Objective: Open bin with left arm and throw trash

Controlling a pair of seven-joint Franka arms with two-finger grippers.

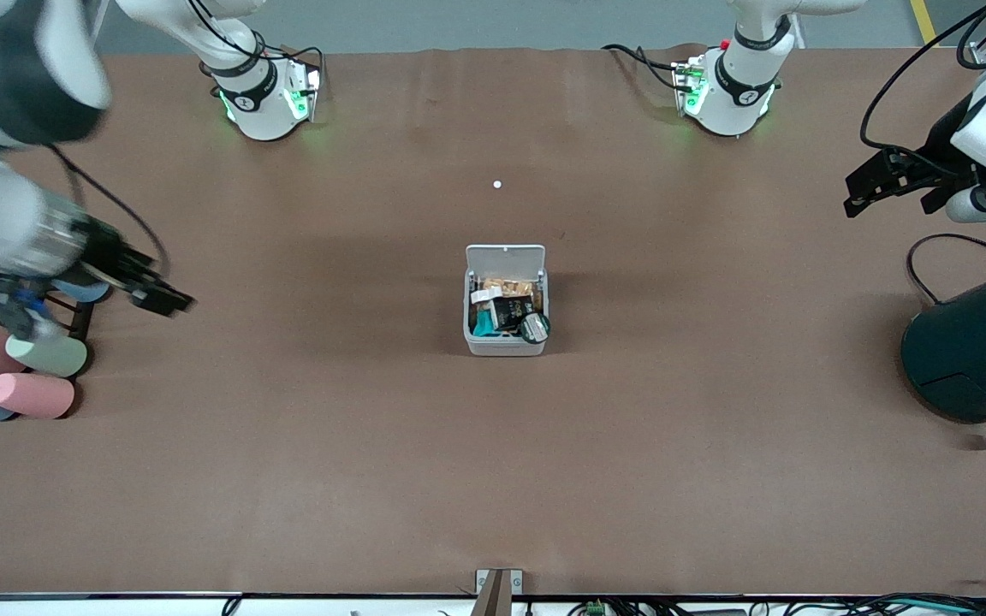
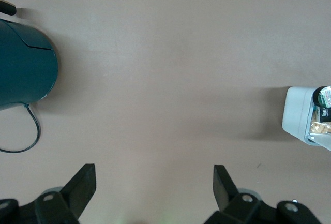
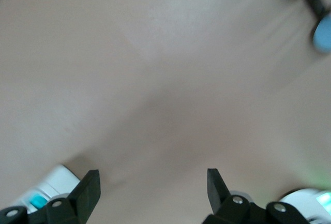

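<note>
Both grippers are up and spread with nothing in them: left gripper (image 1: 865,190) over the bare table at the left arm's end, off to the side of the big teal cylinder (image 1: 977,351); right gripper (image 1: 159,291) over the right arm's end beside the pastel rolls (image 1: 31,393). The bin (image 1: 506,342) sits mid-table, well apart from both, its lid (image 1: 505,257) tipped up on the edge toward the robot bases, and trash (image 1: 510,310) already inside, with a black ring-shaped roll (image 1: 534,325) resting against the rim. No scraps show loose on the table, only a tiny white dot (image 1: 497,184). I'd judge the job essentially done; the step in hand is parking. To do it well: hold both arms high and clear of the cylinder and rolls, leave the lid alone.
</note>
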